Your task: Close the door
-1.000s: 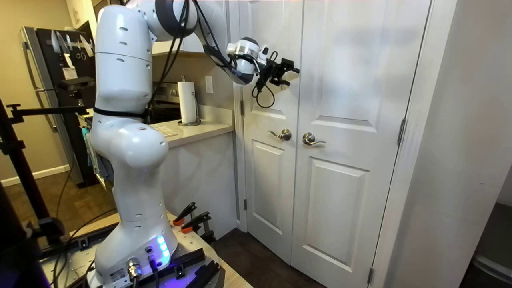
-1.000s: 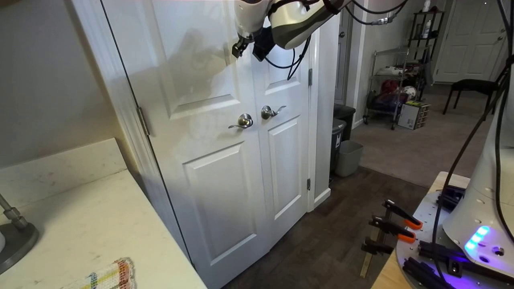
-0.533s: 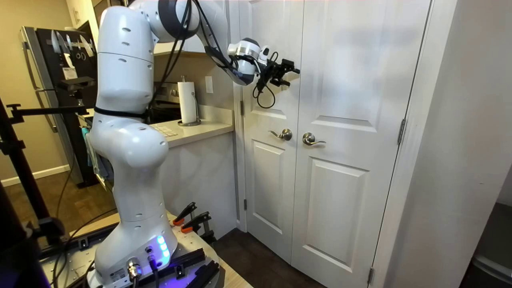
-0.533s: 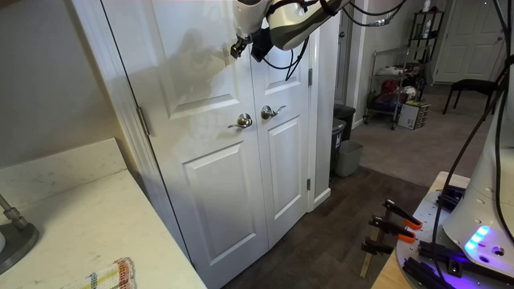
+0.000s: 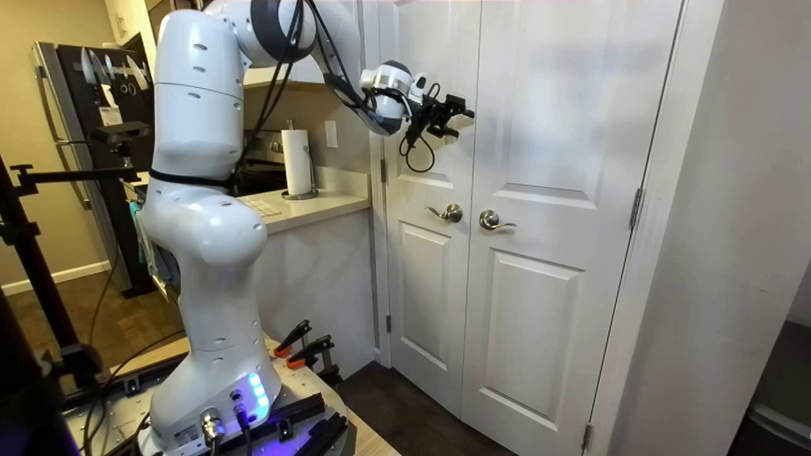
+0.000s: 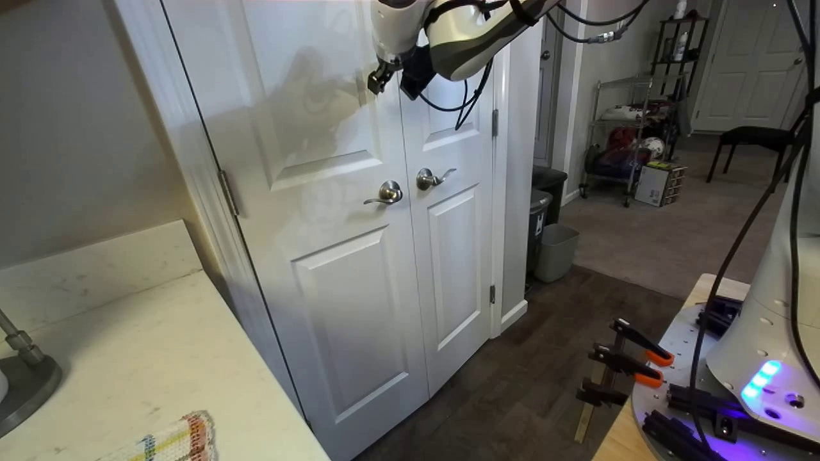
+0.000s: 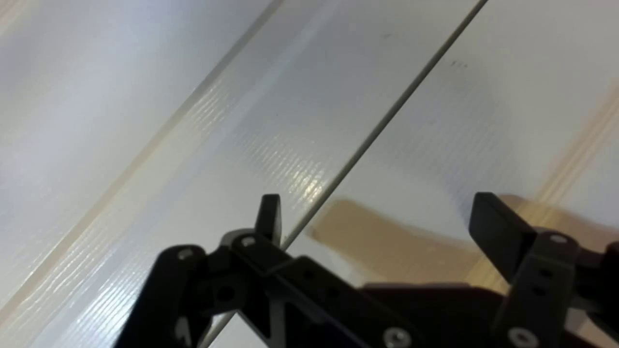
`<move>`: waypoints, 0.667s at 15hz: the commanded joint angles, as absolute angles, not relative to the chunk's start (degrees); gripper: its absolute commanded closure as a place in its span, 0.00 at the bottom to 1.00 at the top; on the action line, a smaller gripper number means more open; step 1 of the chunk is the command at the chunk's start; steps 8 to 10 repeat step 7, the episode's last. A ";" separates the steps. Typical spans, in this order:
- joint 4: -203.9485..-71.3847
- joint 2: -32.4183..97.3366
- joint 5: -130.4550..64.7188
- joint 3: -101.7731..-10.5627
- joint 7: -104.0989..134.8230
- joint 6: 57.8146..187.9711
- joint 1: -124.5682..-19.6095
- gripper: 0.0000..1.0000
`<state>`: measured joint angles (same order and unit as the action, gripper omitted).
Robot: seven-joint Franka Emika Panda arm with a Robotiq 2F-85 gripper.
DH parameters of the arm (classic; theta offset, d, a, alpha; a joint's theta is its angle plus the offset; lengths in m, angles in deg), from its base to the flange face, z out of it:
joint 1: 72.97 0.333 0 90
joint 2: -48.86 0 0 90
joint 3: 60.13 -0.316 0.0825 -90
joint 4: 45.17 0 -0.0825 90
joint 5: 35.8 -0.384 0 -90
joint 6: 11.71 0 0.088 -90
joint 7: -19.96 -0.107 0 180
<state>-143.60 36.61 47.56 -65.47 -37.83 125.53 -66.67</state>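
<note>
The door is the white panelled leaf beside the counter. Its silver lever handle sits near its right edge. It also shows in an exterior view. It stands about flush with the matching leaf, with a thin seam between them. My gripper is high above the handle, near the seam, in front of the door. In the wrist view my gripper is open and empty, fingers wide apart. The seam runs diagonally beside the left finger, and the gripper's shadow lies right of it. I cannot tell whether the fingertips touch.
A counter adjoins the door frame at the left and bears a paper towel roll. Black clamps stick out from the robot's table. Grey bins stand beyond the matching leaf. A cable hangs in a loop below the gripper.
Between one second and half a second ago, the gripper and the door's handle edge shifted very slightly, and the seam became a clear thin line. Since then almost nothing has moved.
</note>
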 commanded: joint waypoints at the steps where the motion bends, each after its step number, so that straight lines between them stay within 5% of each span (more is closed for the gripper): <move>1: -147.43 39.53 44.62 -65.95 -39.73 124.99 -66.09 0.00; 10: -152.66 43.50 40.24 -66.84 -39.76 124.09 -64.73 0.00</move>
